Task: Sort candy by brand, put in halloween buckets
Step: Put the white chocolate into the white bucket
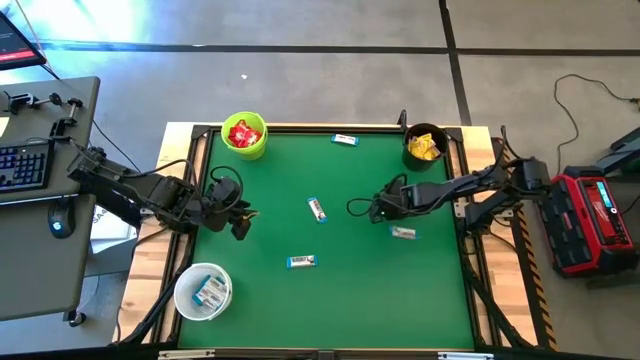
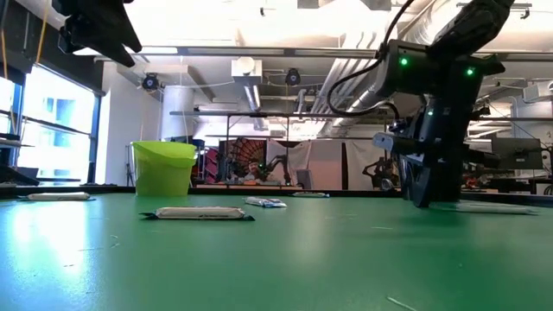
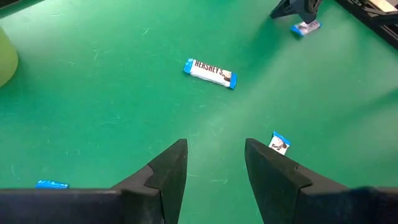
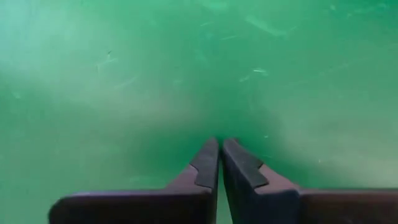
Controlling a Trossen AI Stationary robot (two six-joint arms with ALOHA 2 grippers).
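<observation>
- close over the green mat, the right gripper (image 4: 219,163) has its jaws pressed together, seemingly empty, a white-and-blue bar (image 1: 403,233) just beside it.
- further off, the left gripper (image 3: 215,165), jaws spread, faces another bar (image 3: 210,73).
- beyond, lime bucket (image 1: 245,137) holds red packets, black bucket (image 1: 424,146) yellow ones, white bucket (image 1: 203,291) bars: sorted by brand.

Only "HERSHEY'S" can be read, printed on the white-and-blue bar (image 3: 210,73) lying on the green table

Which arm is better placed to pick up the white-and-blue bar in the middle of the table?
Probably left. The left gripper is open and faces the Hershey's bar. The right gripper is shut, empty and low over the green table, beside another bar.
</observation>
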